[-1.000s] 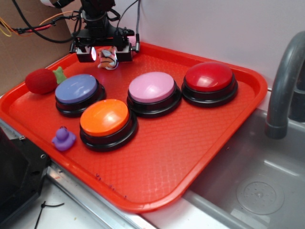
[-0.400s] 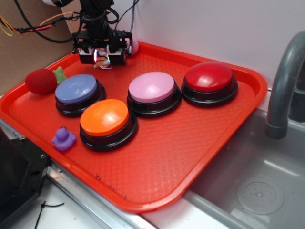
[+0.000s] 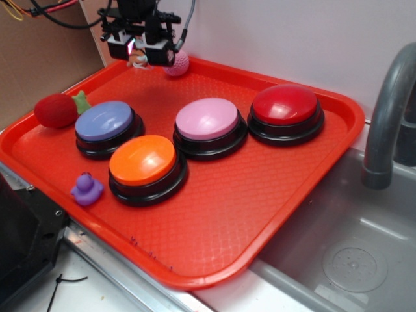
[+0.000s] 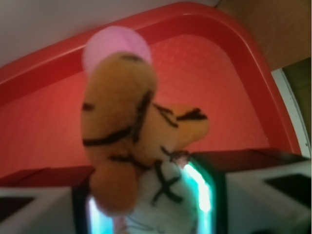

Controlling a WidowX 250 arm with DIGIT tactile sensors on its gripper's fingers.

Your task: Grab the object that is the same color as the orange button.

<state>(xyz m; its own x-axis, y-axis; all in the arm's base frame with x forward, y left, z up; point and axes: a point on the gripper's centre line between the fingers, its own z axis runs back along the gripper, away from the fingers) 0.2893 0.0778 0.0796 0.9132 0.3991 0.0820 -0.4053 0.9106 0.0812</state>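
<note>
Exterior view: the tool (image 3: 138, 55) hung above the far left corner of the red tray (image 3: 286, 195), pinching the plush tiger (image 3: 137, 60) clear of the surface, just beside the pink knitted ball (image 3: 176, 63). The orange button (image 3: 143, 160) sat near the tray's front. Wrist view: the tiger's striped body (image 4: 127, 141) bulged between the fingers. It appeared soft, light and compressible, best gripped across its midsection

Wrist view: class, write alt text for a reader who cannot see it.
A blurred orange plush tiger with black stripes fills the frame, held between the jaws at the bottom. Behind it are a pink ball and the red tray.
</note>
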